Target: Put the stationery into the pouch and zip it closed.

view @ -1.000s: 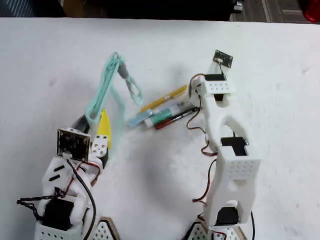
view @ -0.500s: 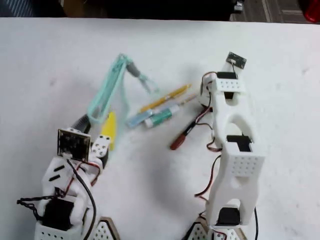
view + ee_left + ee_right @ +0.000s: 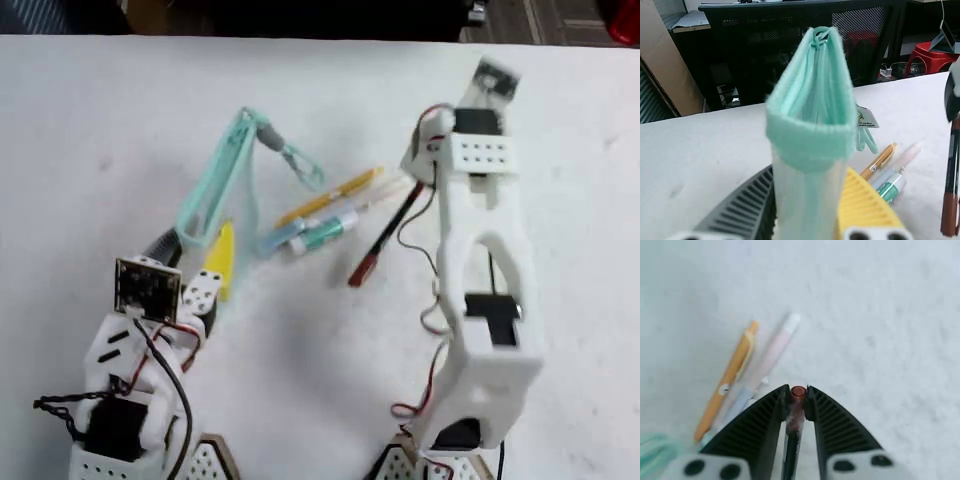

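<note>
The jaws of the left gripper (image 3: pixel 205 235), one grey and one yellow, are clamped on the near end of the mint pouch (image 3: pixel 807 130). The pouch stands on edge, its long axis running away from that arm toward the far side of the desk (image 3: pixel 110 110). Beyond it a yellow pen (image 3: pixel 330 198), a pink pen (image 3: pixel 774 350) and a green-labelled tube (image 3: pixel 322 234) lie loose, side by side. The right gripper (image 3: pixel 798 390) pinches the red marker (image 3: pixel 385 235) by its top end. The marker slants down from between the jaws, lower end toward the near edge.
</note>
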Robot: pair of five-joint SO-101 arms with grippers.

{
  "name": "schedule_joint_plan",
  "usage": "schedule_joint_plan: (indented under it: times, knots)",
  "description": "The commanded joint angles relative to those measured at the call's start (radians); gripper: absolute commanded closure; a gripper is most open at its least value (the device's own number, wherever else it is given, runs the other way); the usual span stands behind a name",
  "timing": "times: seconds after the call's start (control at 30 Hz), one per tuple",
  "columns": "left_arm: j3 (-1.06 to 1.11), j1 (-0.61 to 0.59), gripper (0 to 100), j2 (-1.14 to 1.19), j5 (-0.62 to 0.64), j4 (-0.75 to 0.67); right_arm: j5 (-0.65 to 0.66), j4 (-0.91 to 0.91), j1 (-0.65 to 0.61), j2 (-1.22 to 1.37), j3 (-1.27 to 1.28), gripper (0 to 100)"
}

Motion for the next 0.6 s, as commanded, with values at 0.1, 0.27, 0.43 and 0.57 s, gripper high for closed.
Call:
schedule_joint_plan:
  times: [0.1,0.27,0.43,0.57]
  knots:
    - [-0.017,-0.007,84,-0.013,0.031,-0.002,0.110,0.036,-0.004,-0.414,-0.103,98.2]
    - [-0.018,-0.007,83,-0.013,0.091,-0.002,0.115,-0.005,-0.004,-0.611,-0.095,98.2]
    - [-0.018,-0.007,80,-0.013,0.097,0.015,0.117,-0.073,-0.045,-0.731,-0.101,98.2]
    - [-0.018,-0.007,80,-0.013,0.097,0.020,0.195,-0.122,-0.177,-0.792,-0.103,98.2]
